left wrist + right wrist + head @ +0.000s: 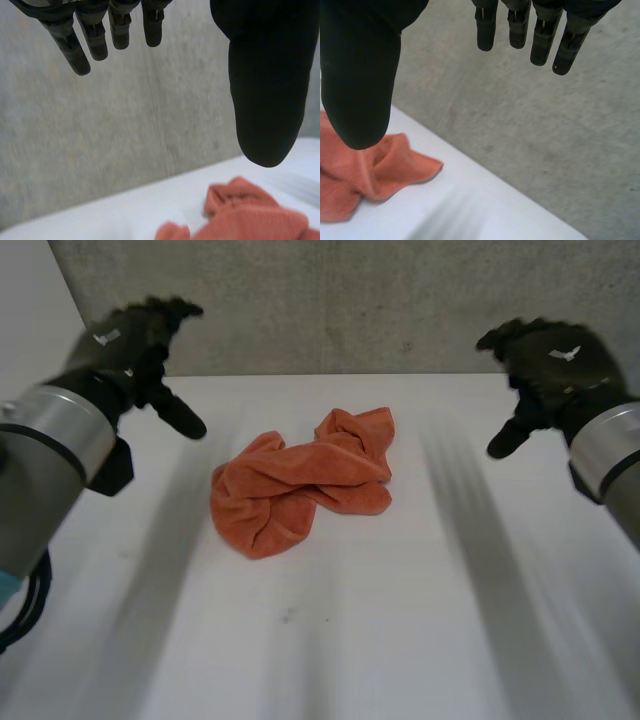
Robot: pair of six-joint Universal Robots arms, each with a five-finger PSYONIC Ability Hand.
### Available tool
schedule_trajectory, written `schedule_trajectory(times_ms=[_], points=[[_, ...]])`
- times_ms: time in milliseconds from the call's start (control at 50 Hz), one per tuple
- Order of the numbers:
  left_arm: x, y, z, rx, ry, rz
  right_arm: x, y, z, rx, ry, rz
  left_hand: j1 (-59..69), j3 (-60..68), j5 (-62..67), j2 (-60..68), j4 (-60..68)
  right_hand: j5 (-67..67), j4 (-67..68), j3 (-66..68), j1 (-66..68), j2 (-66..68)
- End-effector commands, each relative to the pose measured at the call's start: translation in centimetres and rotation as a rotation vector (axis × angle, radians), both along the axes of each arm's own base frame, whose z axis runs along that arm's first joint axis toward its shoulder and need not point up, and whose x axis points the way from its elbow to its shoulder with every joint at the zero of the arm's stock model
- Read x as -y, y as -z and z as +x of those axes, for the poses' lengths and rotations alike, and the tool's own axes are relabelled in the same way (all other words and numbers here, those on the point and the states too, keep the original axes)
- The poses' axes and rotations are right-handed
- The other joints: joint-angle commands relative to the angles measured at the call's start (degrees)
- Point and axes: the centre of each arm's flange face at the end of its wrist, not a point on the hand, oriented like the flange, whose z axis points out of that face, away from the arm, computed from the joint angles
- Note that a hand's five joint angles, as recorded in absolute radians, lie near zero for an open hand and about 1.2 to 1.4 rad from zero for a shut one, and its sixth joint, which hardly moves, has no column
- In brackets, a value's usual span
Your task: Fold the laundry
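Note:
An orange towel lies crumpled in a heap on the white table, a little behind its middle. My left hand hovers high above the table's far left, open, fingers straight and thumb spread, holding nothing. My right hand hovers above the far right, open and empty too. Both are well apart from the towel. In the left wrist view the towel lies below and beyond the thumb. In the right wrist view a towel corner shows under the thumb.
A grey concrete wall stands right behind the table's far edge. Bare white table surface surrounds the towel on all sides.

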Motion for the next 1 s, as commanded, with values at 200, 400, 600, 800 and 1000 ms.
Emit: schedule_trajectory(times_ms=[200, 400, 600, 800, 1000], points=[[6.9, 11.4, -1.8, 0.070, -0.107, 0.153, 2.2, 7.9, 5.5, -0.047, -0.235, 0.174, 1.34, 1.94, -0.10, 2.16, 2.00, -3.96, -3.38, -2.35, -2.05, -2.73], [9.6, 17.4, -3.1, 0.086, -0.090, 0.186, 7.3, 13.0, 9.2, 0.163, -0.254, 0.257, 6.72, 7.32, 5.28, 7.54, 7.38, -3.96, -3.38, -2.35, -2.05, -2.73], [9.5, 20.0, -3.7, 0.103, -0.031, 0.239, 10.2, 17.5, 11.9, 0.201, -0.273, 0.270, 27.34, 27.95, 25.90, 28.16, 28.01, -3.96, -3.38, -2.35, -2.05, -2.73], [9.3, 19.7, -3.6, 0.106, -0.030, 0.241, 11.9, 19.6, 13.7, 0.261, -0.286, 0.317, 69.78, 70.38, 68.34, 70.60, 70.44, 19.75, 20.33, 21.36, 21.66, 20.98], [8.0, 14.1, -3.0, 0.061, -0.038, 0.145, 12.2, 20.0, 14.2, 0.266, -0.314, 0.360, 69.78, 70.38, 68.34, 70.60, 70.44, 66.04, 66.62, 67.65, 67.95, 67.27]])
